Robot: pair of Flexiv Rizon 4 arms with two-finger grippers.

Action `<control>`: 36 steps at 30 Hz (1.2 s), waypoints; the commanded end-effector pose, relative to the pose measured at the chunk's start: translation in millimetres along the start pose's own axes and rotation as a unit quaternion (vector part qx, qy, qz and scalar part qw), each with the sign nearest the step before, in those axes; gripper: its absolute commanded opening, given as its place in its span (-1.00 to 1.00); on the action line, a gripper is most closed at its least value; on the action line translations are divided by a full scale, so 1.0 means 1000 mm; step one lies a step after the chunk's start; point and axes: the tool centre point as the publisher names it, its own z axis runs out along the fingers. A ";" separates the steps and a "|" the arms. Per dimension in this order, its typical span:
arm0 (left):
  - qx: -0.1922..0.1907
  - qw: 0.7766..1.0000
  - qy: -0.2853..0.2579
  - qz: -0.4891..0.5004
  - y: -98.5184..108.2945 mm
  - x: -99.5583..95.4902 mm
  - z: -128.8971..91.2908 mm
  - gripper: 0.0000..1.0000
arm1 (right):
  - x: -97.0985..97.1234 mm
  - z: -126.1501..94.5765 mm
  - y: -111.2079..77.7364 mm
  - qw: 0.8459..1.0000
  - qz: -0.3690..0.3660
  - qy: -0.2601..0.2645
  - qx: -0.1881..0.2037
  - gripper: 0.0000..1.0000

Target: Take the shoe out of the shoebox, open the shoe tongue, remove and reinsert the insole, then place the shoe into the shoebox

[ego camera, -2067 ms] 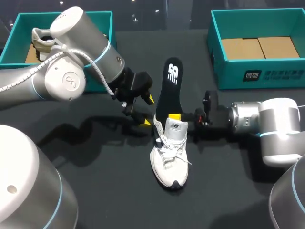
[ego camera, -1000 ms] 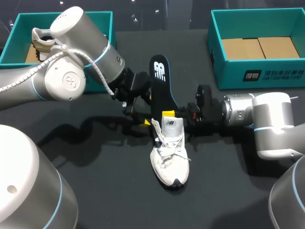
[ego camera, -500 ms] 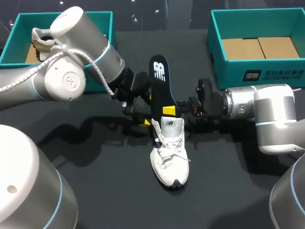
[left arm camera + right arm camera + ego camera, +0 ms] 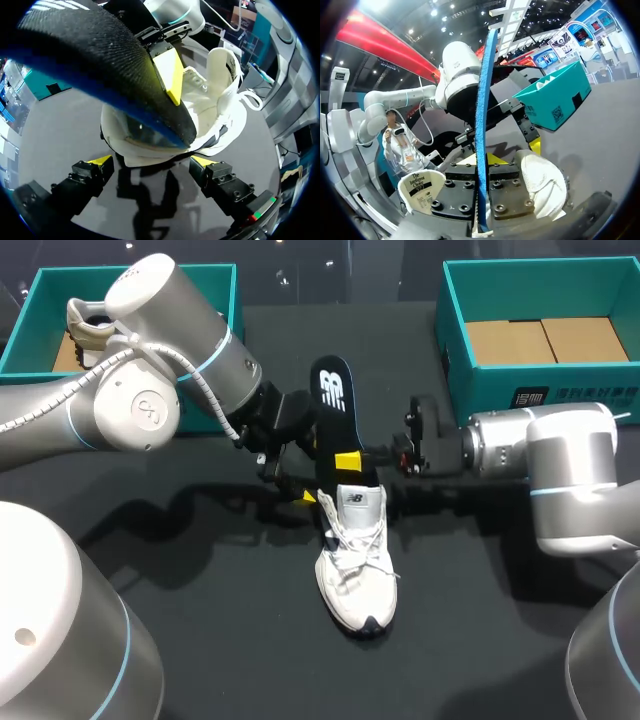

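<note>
The white sneaker [image 4: 355, 560] is laid on the black table [image 4: 200, 640], toe toward the robot. The black insole [image 4: 333, 405] is clamped by the right gripper [image 4: 349, 461] and held tilted, with its lower end at the sneaker's heel opening. The left gripper [image 4: 150, 161] is held open, its 2 fingers spread at either side of the heel. Whether they touch it cannot be determined.

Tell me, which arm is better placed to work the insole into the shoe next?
Probably the right. The right gripper is already shut on the insole, holding it tilted over the opening of the shoe. The left gripper sits at the shoe's heel, with no hold on the insole.
</note>
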 end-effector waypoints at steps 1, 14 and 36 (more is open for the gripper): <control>-0.001 1.000 0.000 0.000 0.000 0.000 0.001 1.00 | -0.002 -0.010 -0.022 1.000 0.014 0.008 -0.020 -1.00; -0.001 1.000 0.000 0.000 0.000 0.000 0.001 1.00 | 0.009 -0.009 -0.046 0.999 0.036 0.011 -0.024 -1.00; -0.001 1.000 0.000 0.000 0.000 0.000 0.001 1.00 | 0.010 0.001 0.006 0.999 -0.030 0.010 0.009 -0.60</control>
